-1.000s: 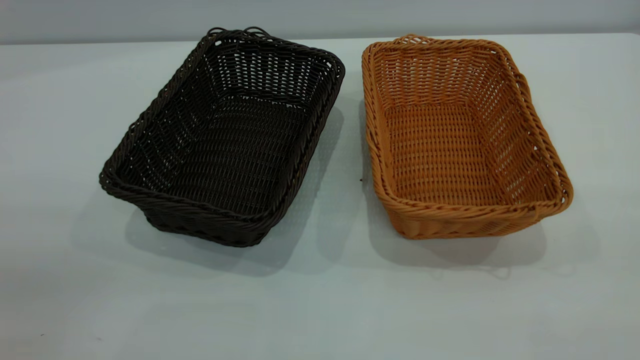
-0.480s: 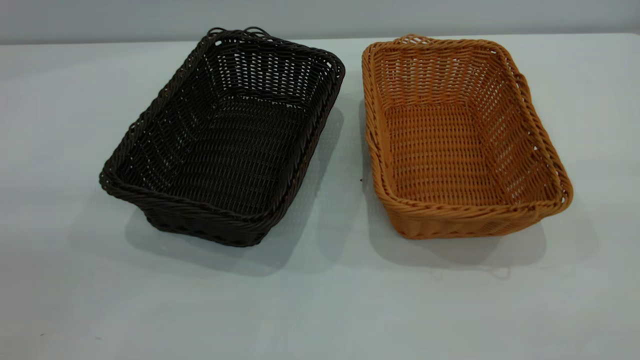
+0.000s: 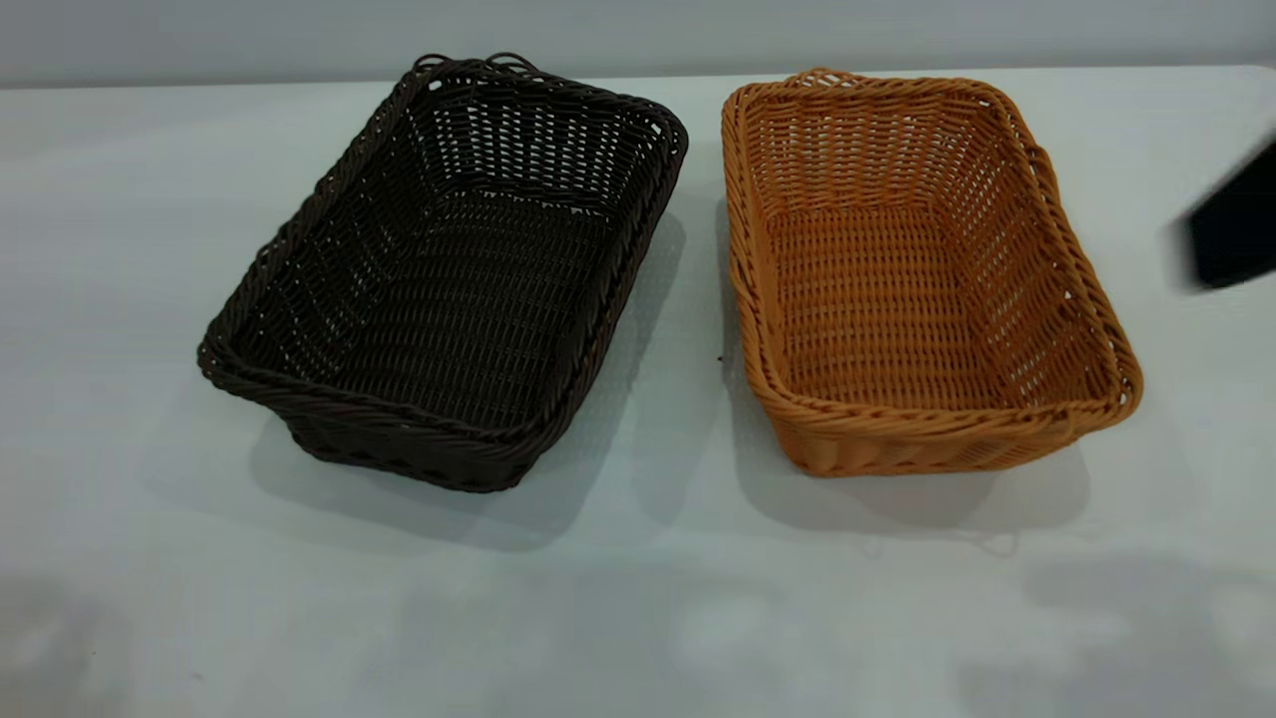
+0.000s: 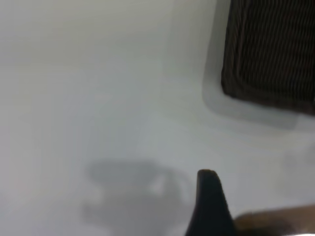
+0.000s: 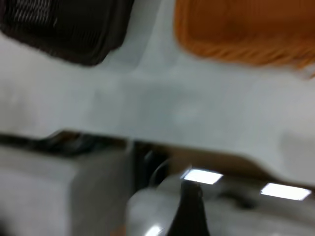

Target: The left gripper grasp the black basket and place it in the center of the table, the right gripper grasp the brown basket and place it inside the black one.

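The black basket [image 3: 449,279] stands on the white table [image 3: 638,598] at the left, turned a little askew. The brown basket [image 3: 917,279] stands beside it at the right, a narrow gap between them. Both are empty. A blurred black part of my right gripper [image 3: 1231,234] shows at the right edge, apart from the brown basket. My left gripper is out of the exterior view. In the left wrist view its tip [image 4: 209,201] hangs over bare table, with a corner of the black basket [image 4: 270,54] farther off. In the right wrist view my right gripper [image 5: 189,211] is far from both baskets [image 5: 246,29].
The table's far edge [image 3: 638,80] runs just behind the baskets, with a grey wall beyond. Soft shadows lie on the near part of the table [image 3: 1097,618]. The right wrist view shows the table's edge [image 5: 162,147] and grey equipment below it.
A blurred black part of the right arm has come into the exterior view at the right edge. New shadows fall on the near table. Both baskets have stayed put.
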